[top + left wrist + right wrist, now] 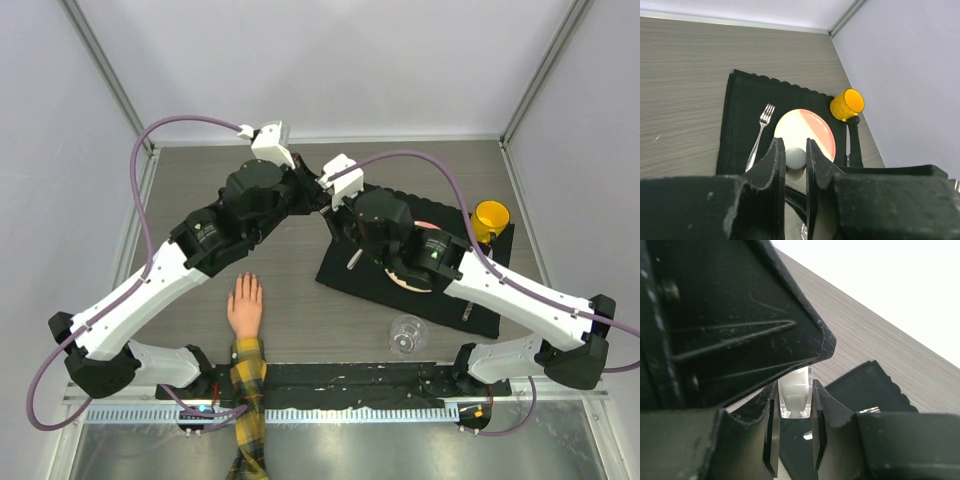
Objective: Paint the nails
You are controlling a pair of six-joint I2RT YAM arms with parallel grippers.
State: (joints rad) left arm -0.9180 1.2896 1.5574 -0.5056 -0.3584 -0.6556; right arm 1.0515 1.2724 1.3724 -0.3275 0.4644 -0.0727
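Over far middle of desk (300,310), my right gripper (794,405) clamped clear bottle (795,390); my left gripper (794,147) pinched its grey cap (796,159). Step, I judged: opening polish. Nails (244,278) on fake hand (245,305) lay near left, well apart. Next: twist cap free, carry it over.

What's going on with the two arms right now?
The right claw is shut on a small clear bottle, held above the table. The left claw grips its grey cap from the side. The fake hand lies near the arm bases, with neither claw near it.
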